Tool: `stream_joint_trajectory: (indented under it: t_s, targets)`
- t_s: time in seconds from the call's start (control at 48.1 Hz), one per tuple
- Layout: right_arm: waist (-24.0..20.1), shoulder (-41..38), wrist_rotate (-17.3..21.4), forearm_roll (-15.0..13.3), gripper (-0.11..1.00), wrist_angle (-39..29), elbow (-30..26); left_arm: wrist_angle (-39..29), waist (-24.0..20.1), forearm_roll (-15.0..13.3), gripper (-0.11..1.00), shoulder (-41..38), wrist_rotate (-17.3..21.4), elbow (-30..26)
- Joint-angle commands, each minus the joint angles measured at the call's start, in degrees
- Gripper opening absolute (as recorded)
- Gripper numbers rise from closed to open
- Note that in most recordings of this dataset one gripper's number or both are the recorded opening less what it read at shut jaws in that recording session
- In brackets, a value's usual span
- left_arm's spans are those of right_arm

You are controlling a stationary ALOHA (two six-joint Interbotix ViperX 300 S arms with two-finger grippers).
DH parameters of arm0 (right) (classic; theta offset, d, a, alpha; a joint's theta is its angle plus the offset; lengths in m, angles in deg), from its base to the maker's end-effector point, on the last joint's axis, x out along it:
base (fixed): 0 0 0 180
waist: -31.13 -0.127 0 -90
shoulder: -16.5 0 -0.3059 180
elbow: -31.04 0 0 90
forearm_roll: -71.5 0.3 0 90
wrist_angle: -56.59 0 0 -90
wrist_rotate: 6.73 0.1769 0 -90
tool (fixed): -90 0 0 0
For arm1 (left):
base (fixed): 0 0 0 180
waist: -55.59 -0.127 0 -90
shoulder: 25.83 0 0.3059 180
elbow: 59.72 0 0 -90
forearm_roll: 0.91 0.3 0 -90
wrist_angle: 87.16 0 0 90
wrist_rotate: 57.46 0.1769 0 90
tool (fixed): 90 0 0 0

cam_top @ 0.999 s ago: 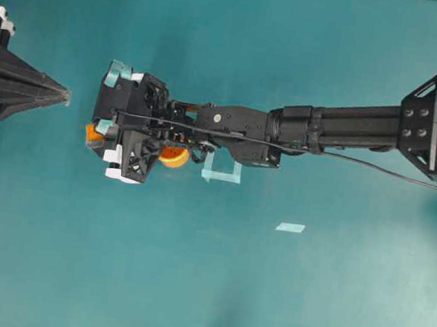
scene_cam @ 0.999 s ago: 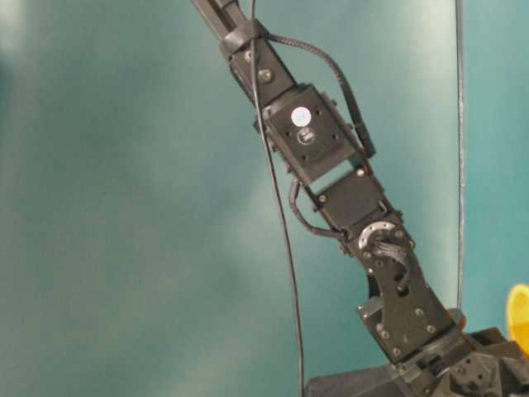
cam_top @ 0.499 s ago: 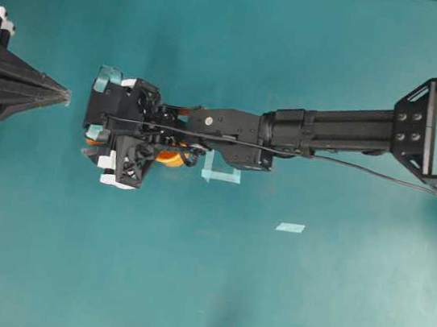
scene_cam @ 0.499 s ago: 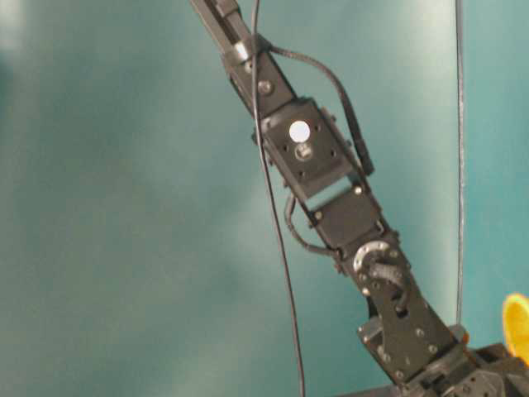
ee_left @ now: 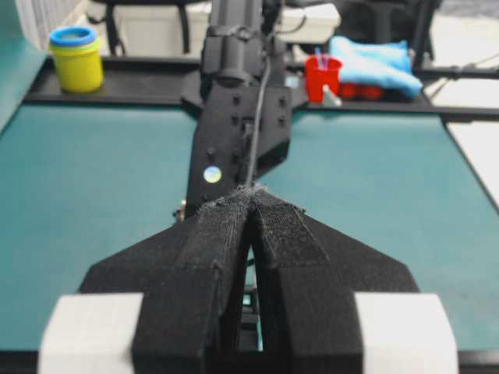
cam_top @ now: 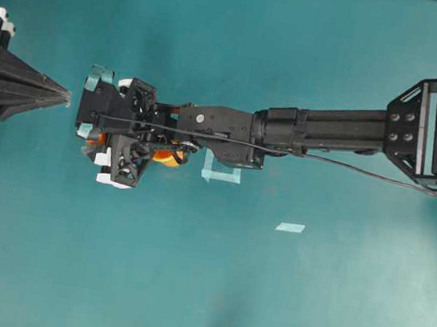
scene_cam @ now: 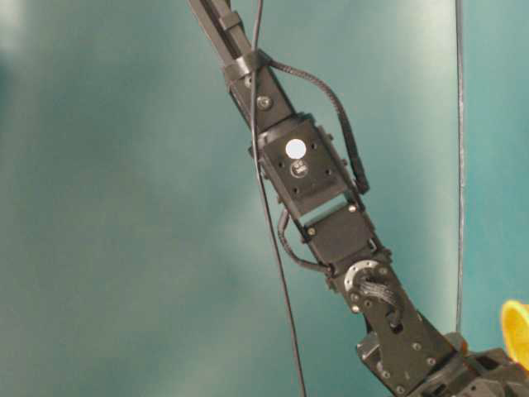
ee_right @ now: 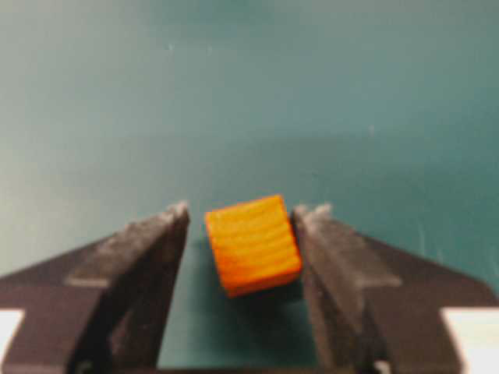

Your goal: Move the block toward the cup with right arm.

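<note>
The right gripper [ee_right: 240, 222] stands spread astride the block [ee_right: 253, 243], a narrow gap showing on each side, nothing pinched yet; the block sits on the green mat [cam_top: 200, 291], the cup [cam_top: 172, 158] just behind it under the wrist. Best to pinch squarely across flat faces, then draw back gently toward the cup. The left gripper [ee_left: 249, 199] rests pressed together.

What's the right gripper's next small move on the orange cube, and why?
Probably close the jaws. In the right wrist view the small orange wooden cube sits between the right gripper's open black fingers, slightly skewed, with thin gaps on both sides, so nothing grips it yet.
</note>
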Motion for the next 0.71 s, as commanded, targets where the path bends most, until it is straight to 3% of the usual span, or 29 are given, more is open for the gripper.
stream_joint_trajectory:
  t_s: [0.0, 0.333, 0.686]
  targets:
    - [0.0, 1.8, 0.1, 0.2, 0.57, 0.1, -1.3, 0.1, -0.1, 0.2, 0.0, -0.4, 0.1, -1.5]
    - [0.0, 2.4, 0.1, 0.2, 0.44, -0.5, -1.3, 0.0, 0.0, 0.1, 0.0, -0.4, 0.1, -1.5]
    - [0.0, 4.7, 0.0, 0.0, 0.43, -0.7, -1.3, -0.7, -0.1, 0.2, 0.0, -0.4, -0.3, -1.5]
